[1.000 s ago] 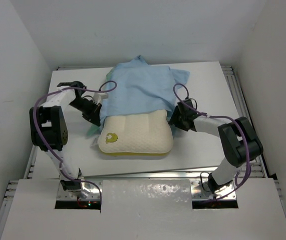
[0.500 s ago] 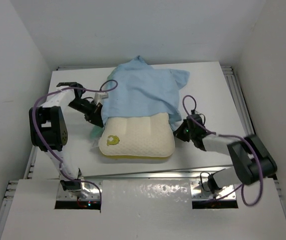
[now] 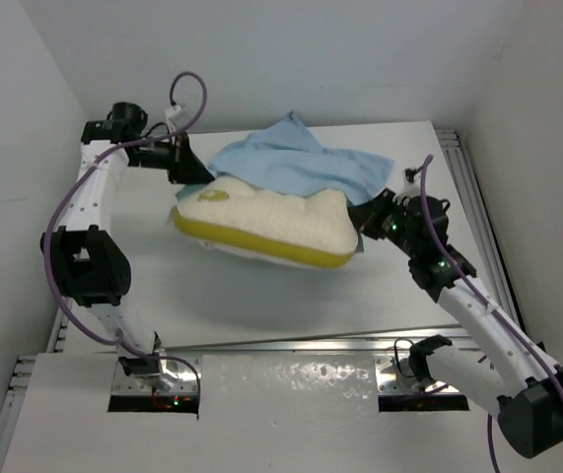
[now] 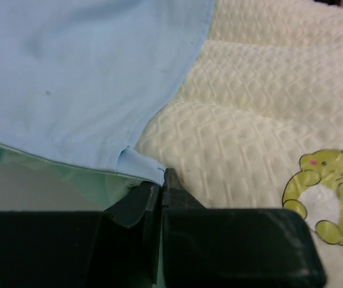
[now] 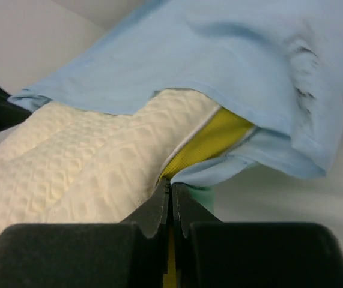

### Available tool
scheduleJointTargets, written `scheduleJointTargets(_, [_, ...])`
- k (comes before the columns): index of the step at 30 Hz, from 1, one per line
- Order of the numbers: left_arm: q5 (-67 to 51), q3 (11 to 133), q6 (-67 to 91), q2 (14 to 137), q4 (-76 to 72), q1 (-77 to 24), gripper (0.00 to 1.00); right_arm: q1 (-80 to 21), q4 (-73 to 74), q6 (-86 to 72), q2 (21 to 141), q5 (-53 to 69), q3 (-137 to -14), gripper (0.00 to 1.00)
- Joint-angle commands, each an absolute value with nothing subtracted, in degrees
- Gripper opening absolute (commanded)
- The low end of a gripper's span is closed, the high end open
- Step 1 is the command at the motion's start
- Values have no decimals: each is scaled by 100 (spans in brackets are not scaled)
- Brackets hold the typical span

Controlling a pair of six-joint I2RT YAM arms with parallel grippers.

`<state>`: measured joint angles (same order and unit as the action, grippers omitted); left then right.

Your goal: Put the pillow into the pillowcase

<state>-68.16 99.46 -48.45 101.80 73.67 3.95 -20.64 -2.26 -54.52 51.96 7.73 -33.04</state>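
The cream pillow (image 3: 261,222) hangs tilted above the table, yellow edge seam toward me, its yellow-green mark (image 4: 324,198) near the left corner. The light-blue pillowcase (image 3: 296,158) drapes over its far part; its sea-green face (image 4: 57,174) shows underneath. My left gripper (image 3: 177,163) is shut on the pillowcase's hem (image 4: 153,171) at the pillow's left end, beside the pillow (image 4: 261,120). My right gripper (image 3: 365,217) is shut at the right end, where the pillowcase's blue hem (image 5: 219,171) and the pillow's yellow seam (image 5: 210,144) meet its tips (image 5: 172,186).
The white table (image 3: 261,305) lies under the raised pillow, with white walls on three sides. An aluminium rail (image 3: 461,172) runs along the table's right edge. Purple cables loop off both arms, one above the left wrist (image 3: 187,94).
The right gripper has shut on the opening's right end. Both arms have risen, lifting pillow and pillowcase off the table and tilting them; the left gripper moved toward the far edge.
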Motion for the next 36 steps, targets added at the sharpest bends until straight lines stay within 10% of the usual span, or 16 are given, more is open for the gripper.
scheduleJointTargets(1, [-7989, 10731, -3195, 9625, 6069, 439, 0, -2065, -607, -5195, 5396, 1011, -4744, 0])
scheduleJointTargets(12, [-7489, 11026, 4049, 9553, -910, 659, 0, -1793, -194, -4335, 5968, 862, -6932, 0])
scheduleJointTargets(21, [-6523, 11979, 2664, 9730, 290, 650, 0, -1775, 35, -4061, 5581, 80, -6767, 0])
scheduleJointTargets(25, [-5742, 13995, 2434, 10281, 352, 659, 0, -1784, 754, -3324, 6483, 157, -8600, 0])
scheduleJointTargets(32, [-5222, 12971, 2523, 9931, 333, 668, 0, -1784, 299, -3613, 5872, -297, -7822, 0])
scheduleJointTargets(36, [-5133, 13816, 2715, 10178, -164, 668, 0, -1784, 1087, -3015, 6606, -186, -9472, 0])
